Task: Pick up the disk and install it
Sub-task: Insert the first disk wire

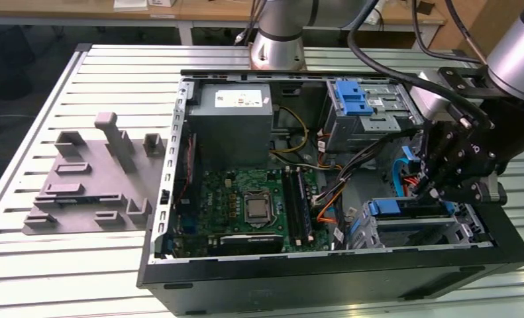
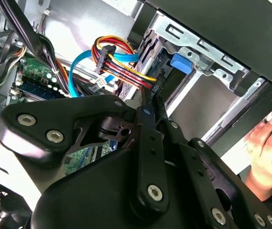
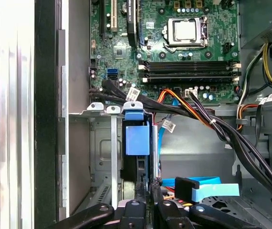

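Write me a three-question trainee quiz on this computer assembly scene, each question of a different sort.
1. True or false: the computer case lies open with its motherboard exposed.
2. The robot's hand hangs over: A the power supply; B the drive cage at the exterior view's right; C the grey fixture outside the case.
3. Fill in: in the first wrist view, the disk sits in a carrier coloured ____.
Key: 1 true; 2 B; 3 blue.
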Controlling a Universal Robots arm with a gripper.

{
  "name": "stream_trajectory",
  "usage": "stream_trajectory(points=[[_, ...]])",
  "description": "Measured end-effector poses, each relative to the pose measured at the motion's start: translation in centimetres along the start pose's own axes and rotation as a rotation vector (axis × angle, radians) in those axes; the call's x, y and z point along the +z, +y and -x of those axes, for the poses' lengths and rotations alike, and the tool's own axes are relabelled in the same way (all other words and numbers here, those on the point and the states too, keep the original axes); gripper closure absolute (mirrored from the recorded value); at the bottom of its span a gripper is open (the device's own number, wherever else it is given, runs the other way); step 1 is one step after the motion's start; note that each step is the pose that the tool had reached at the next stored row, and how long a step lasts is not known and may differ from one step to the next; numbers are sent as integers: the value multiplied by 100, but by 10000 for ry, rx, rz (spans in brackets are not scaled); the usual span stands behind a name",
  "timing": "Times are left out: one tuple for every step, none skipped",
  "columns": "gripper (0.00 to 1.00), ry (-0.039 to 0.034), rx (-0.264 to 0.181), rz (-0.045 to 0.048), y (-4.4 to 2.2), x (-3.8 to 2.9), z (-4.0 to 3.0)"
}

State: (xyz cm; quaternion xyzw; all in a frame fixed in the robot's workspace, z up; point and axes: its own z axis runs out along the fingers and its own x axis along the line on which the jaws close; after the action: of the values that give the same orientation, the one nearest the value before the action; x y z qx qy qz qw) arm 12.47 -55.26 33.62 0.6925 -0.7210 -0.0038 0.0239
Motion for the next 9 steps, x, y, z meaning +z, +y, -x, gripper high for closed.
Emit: stream_trajectory(points=[[84,1,1,3,0,0,0],[84,0,2,10,0,2,-1],[84,0,2,20,-4,4,-2],[84,1,5,33,-9,5,-3],[84,3,8,46,-17,5,-2],[84,2,11,58,-22,6,-2],[84,3,13,68,-27,6,-2],[84,3,14,77,-30,7,-2],[84,4,15,83,-30,8,-2]])
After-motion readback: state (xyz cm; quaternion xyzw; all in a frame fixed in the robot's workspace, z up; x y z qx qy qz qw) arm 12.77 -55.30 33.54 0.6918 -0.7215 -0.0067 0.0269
